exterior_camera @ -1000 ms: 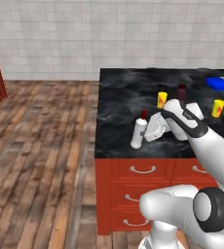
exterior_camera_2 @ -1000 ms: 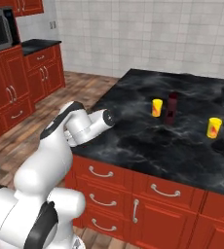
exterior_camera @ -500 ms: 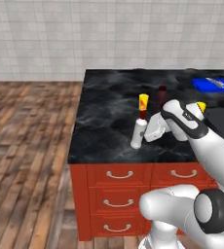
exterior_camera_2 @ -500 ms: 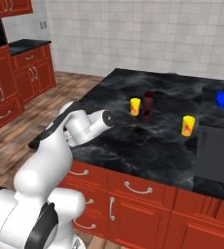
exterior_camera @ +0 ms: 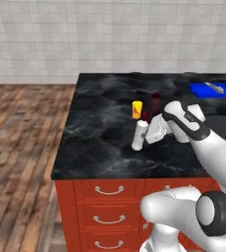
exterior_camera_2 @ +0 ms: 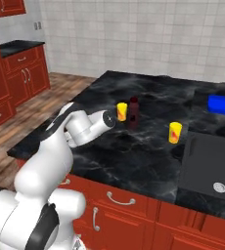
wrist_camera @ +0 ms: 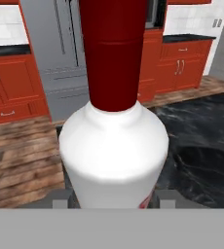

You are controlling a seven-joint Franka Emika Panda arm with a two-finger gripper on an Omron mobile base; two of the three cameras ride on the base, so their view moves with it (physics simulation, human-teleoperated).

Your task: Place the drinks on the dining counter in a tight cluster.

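Observation:
My gripper (exterior_camera: 148, 134) is shut on the white red-capped bottle (exterior_camera: 139, 136), holding it roughly upright over the front part of the dining counter (exterior_camera: 98, 125). In the hand view the bottle (wrist_camera: 114, 146) stands right before the camera, with a finger (wrist_camera: 60, 202) on each side of its body. Behind it on the black slab stand a yellow can (exterior_camera: 137, 109) and the dark maroon bottle (exterior_camera: 155, 101). From the right, the same can (exterior_camera_2: 122, 111) and maroon bottle (exterior_camera_2: 133, 112) stand close together, and a second yellow can (exterior_camera_2: 174, 132) stands apart to their right.
A flat blue tray (exterior_camera: 211, 90) lies at the counter's far right. A dark sink basin (exterior_camera_2: 212, 166) is set into the slab to the right. Red drawer fronts (exterior_camera: 110, 197) run below the edge, and wood floor (exterior_camera: 21, 147) lies to the left.
The base has driven, so the whole scene has shifted in both base views. The bottle stays in the same grip and the drinks on the slab have not moved.

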